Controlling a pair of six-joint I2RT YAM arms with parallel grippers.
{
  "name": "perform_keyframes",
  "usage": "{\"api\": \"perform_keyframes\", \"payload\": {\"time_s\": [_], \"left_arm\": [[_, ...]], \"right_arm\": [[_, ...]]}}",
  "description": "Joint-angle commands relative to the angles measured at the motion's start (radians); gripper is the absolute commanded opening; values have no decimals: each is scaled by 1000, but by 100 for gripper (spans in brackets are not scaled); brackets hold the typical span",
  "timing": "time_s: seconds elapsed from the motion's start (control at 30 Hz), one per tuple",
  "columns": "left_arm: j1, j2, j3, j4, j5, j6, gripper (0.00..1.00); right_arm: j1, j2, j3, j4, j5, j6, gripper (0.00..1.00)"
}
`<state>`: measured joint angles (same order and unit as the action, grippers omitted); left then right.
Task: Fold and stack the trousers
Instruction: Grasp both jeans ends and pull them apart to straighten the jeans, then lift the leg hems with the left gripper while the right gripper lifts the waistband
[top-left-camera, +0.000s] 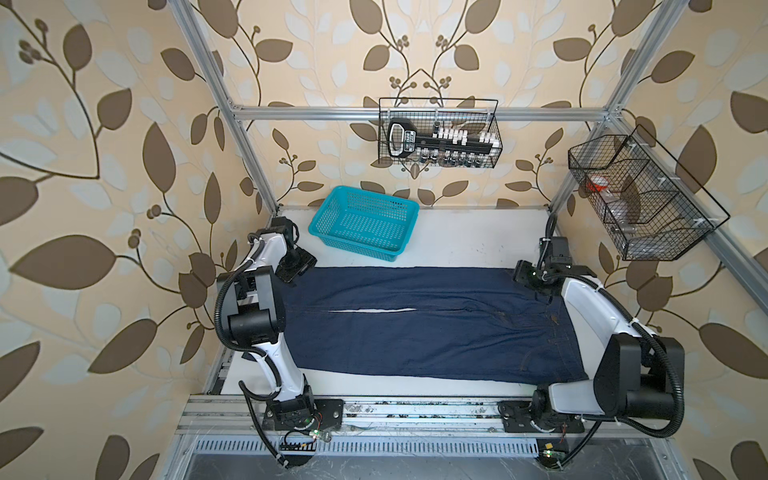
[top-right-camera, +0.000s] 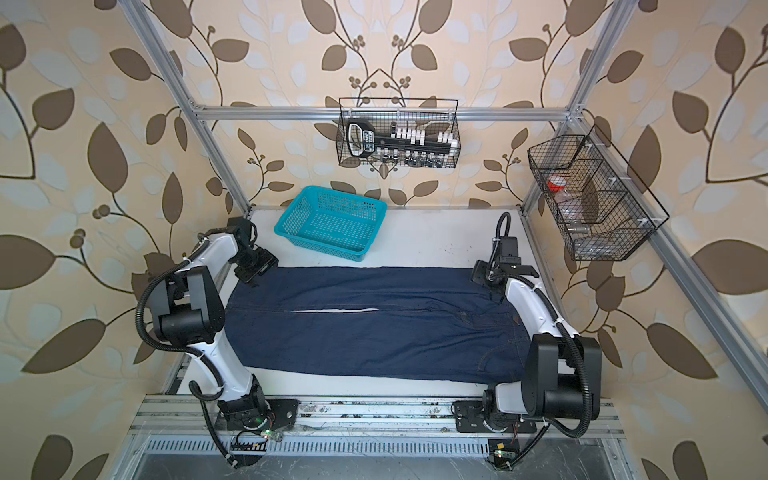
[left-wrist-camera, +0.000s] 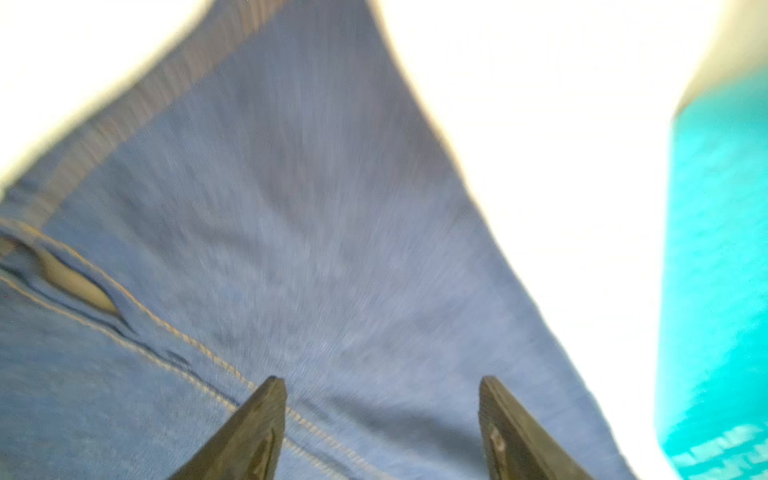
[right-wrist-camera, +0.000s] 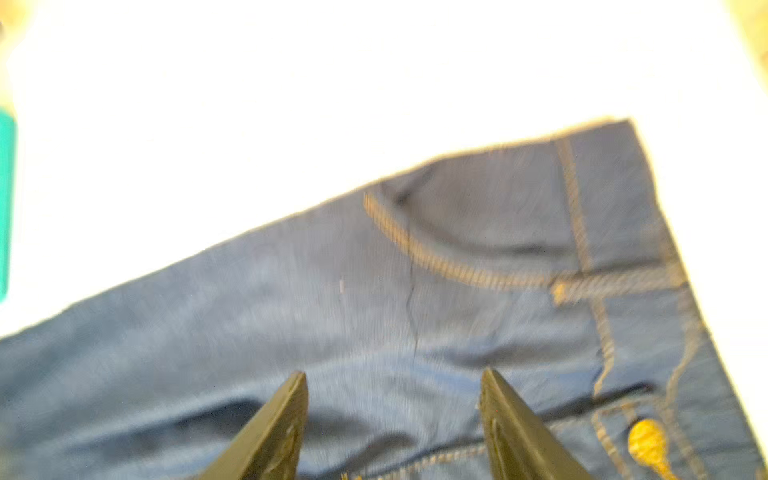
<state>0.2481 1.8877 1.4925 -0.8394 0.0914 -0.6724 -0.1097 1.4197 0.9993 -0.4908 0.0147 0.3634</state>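
Here, the left fingers and right fingers gape empty above the flat trousers.

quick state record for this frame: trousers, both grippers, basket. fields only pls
trousers: unfolded, flat on the table, waistband toward the right arm, legs side by side
left gripper: fingers apart above far hem corner, holding nothing
right gripper: fingers apart above far waist corner, holding nothing
basket: teal, empty, behind the trousers
fold: not started
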Motion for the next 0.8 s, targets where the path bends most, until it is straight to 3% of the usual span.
{"api": "perform_keyframes", "payload": {"time_s": [0.0,0.07,0.2,0.37,0.77], "left_arm": [[16,72,127,-123,-77,-97,74],[17,133,203,-171,-126,-145,73],[31,259,327,-256,-111,-197,72],[39,372,470,-310,-156,-182,70],[57,539,640,-371,-219,-100,60]], "right_arm": [[-18,75,70,-43,17,14,67],[-23,113,106,-38,5,20,67],[-41,168,149,-33,-9,32,67],[-66,225,185,-36,-10,20,67],[-96,416,356,-163,63,87,68]]}}
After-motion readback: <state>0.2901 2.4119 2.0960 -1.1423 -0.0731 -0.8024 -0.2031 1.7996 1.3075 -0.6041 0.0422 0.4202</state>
